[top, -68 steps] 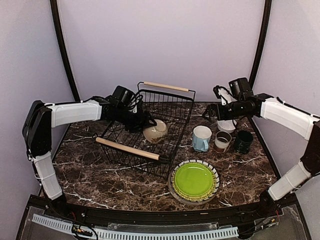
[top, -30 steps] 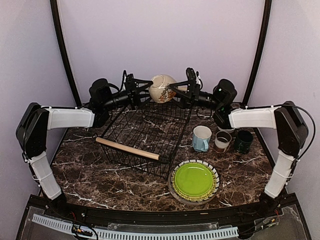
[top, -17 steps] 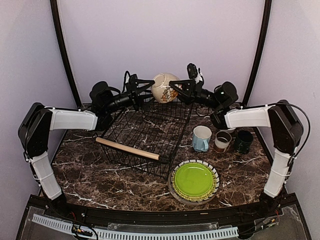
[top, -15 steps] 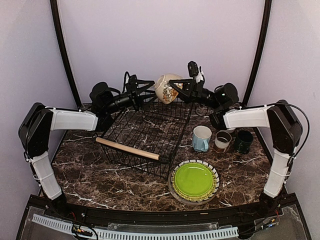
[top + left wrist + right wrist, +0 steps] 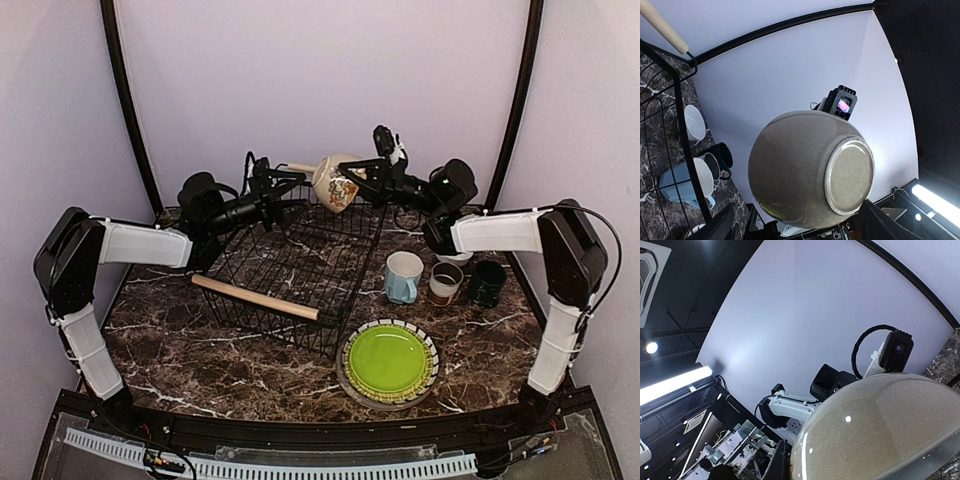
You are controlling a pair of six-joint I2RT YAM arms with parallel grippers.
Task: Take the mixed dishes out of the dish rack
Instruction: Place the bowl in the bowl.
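Note:
A cream bowl [image 5: 335, 184] hangs tilted in the air above the far edge of the dish rack [image 5: 300, 262], a black wire basket with wooden bar handles. My right gripper [image 5: 353, 173] is shut on the bowl's rim from the right. My left gripper [image 5: 293, 192] stands open just left of the bowl, apart from it. The left wrist view shows the bowl's underside and foot ring [image 5: 805, 170] between widely spread fingers [image 5: 887, 225]. In the right wrist view the bowl [image 5: 880, 430] fills the lower right, next to one dark finger [image 5: 779, 464].
Right of the rack stand a light blue mug [image 5: 403, 276], a brown-white cup [image 5: 445, 283], a dark green mug [image 5: 487, 283] and a white bowl [image 5: 452, 256]. A lime-green plate [image 5: 388, 358] lies on a striped plate [image 5: 346, 378] at the front.
The right gripper shut on the bowl's rim. The left gripper opened and is now higher up. The bowl was lifted out of the rack into the air.

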